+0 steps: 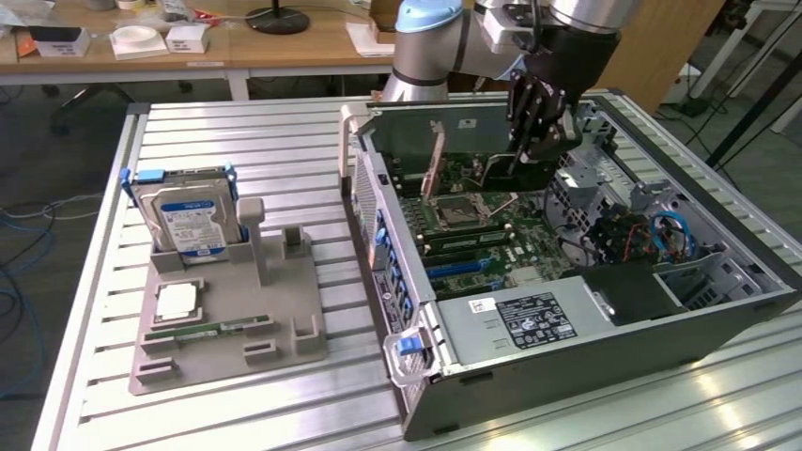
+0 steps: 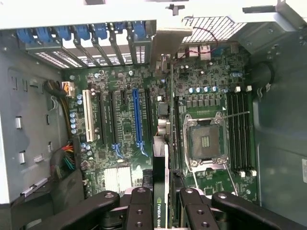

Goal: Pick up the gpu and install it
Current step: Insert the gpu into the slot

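Gpu [image 2: 160, 184] in claw [image 2: 162, 207], inside case [image 1: 626, 349]

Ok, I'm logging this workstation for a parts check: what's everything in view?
gpu: one, dark, edge-on above the motherboard, between the jaws.
computer case: one, grey, open, exterior view's right.
motherboard: one, green, inside the case.
holder: one, grey, on the table, exterior view's left.
hard drive: one, silver with blue-white label, upright in holder.
memory stick: one, green, flat on holder.
table: one, silver slats, under everything.
gripper: one, black, shut on the gpu.
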You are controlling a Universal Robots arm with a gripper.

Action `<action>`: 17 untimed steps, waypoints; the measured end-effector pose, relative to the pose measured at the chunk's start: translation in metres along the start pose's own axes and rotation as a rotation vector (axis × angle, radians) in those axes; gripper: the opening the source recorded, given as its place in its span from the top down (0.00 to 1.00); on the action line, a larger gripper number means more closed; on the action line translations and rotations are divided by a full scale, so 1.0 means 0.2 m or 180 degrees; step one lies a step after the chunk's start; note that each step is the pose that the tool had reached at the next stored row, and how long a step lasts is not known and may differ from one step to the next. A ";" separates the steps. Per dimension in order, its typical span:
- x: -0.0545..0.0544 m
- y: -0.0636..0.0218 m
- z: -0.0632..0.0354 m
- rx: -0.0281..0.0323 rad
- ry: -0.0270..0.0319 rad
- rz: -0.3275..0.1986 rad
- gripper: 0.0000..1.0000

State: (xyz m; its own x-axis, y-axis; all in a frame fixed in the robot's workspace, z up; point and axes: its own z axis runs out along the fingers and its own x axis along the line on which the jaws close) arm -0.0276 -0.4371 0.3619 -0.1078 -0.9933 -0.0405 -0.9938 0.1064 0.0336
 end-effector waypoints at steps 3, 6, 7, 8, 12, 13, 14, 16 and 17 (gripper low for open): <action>0.00 0.000 0.004 0.0001 0.0000 0.0000 0.74; 0.00 0.000 0.004 0.0001 0.0000 0.0000 0.74; 0.00 0.000 0.004 0.0001 0.0000 0.0000 0.74; 0.00 0.000 0.004 0.0001 0.0000 0.0000 0.74; 0.00 0.000 0.007 0.0001 0.0000 0.0000 0.74; 0.00 0.000 0.008 0.0001 0.0000 0.0000 0.74; 0.00 0.000 0.008 0.0001 -0.0001 0.0000 0.74; 0.00 0.000 0.010 0.0001 -0.0003 0.0000 0.74; 0.00 0.000 0.012 0.0001 -0.0004 0.0000 0.74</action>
State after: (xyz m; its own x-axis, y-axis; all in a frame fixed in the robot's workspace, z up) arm -0.0278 -0.4371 0.3596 -0.1077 -0.9933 -0.0418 -0.9938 0.1064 0.0332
